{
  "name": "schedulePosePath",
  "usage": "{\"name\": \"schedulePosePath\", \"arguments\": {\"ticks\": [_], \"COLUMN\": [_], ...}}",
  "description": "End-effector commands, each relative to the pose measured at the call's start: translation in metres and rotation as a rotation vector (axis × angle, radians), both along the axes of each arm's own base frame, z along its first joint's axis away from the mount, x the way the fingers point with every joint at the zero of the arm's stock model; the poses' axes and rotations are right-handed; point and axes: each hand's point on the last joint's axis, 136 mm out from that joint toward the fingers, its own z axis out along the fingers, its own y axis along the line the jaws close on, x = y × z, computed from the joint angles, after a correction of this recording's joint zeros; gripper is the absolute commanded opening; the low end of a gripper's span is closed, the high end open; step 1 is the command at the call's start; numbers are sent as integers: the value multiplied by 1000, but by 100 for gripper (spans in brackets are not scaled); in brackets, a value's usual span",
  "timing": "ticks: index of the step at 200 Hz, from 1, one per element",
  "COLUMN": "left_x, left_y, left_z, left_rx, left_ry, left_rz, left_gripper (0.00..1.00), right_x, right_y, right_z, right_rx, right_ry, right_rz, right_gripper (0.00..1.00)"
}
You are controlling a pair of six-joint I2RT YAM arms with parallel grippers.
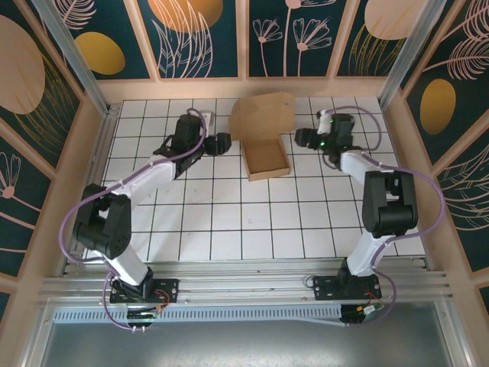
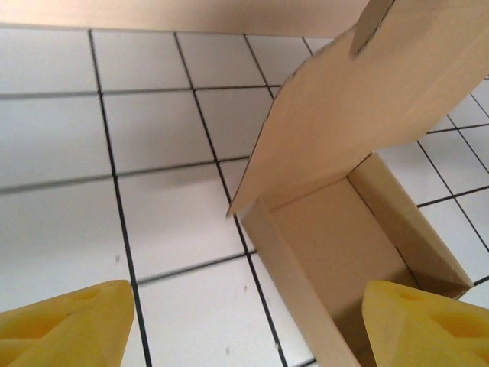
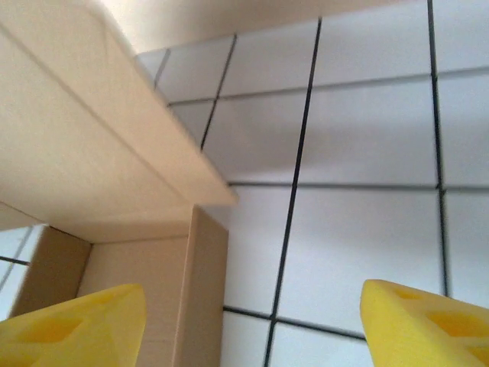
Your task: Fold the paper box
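We see a white tabletop (image 1: 229, 222) ruled into squares by dark lines. It is fenced by wood-framed wall panels (image 1: 199, 38) of dark teal printed with pale leaves and golden ovals, and an aluminium rail (image 1: 244, 287) runs along the near edge. The paper box (image 1: 267, 159) sits at the far middle of that grid, its shallow tray open and its lid (image 1: 263, 118) standing up behind. The left gripper (image 1: 222, 143) and right gripper (image 1: 302, 138) flank it close on either side, each with yellow fingers (image 2: 65, 325) spread wide, holding nothing.
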Motion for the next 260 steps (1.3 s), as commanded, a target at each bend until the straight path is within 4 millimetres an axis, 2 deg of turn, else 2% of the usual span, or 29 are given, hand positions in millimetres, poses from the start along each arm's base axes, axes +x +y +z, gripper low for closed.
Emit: {"name": "schedulePosePath", "arguments": {"ticks": [1,27,68,97,147,171,197,236,260], "left_x": [16,33,62,68,79,82,83,79,73], "left_y": [-21,-30,-8,-11,-20,-27,-31,-30,-28], "left_z": [1,-8,-34,-31,-23,-26,-30,-35,-33], "left_rx": [61,73,119,71,-43,-64,-82,-80,-75], "left_ry": [-8,22,92,86,91,101,111,125,122], "left_rz": [-136,-168,-78,-134,-210,-245,-262,-262,-260], "left_gripper": [79,80,78,78,76,74,65,46,38], "right_x": [7,15,28,38,50,53,53,51,51], "right_y": [16,34,45,52,65,70,73,75,80], "right_z": [43,54,38,34,35,34,30,14,7], "right_rx": [172,258,268,272,259,258,235,154,70], "right_ry": [-87,-124,-144,-140,-162,-153,-139,-93,-85], "right_rz": [281,483,571,599,617,623,623,572,524], "right_gripper": [76,74,72,71,56,48,39,34,20]}}
